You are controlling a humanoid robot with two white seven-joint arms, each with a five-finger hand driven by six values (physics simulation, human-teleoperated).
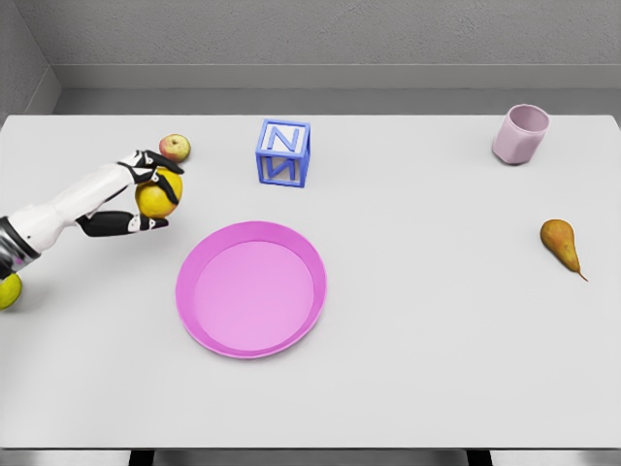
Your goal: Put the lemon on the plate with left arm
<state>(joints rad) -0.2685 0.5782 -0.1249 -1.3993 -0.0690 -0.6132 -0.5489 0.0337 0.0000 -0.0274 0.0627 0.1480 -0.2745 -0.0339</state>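
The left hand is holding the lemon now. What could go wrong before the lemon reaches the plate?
1. The left hand wraps the round lemon with only part of its fingers showing around it; the lemon may slip out on the way.
2. The apple sits right behind the hand, so a swing backward could knock it.
3. The plate has a low rim; a lemon dropped from height might roll off it.

A white bench (408,369) fills most of the view under even, soft light. Behind it runs a grey textured wall (320,34) with a darker baseboard strip.
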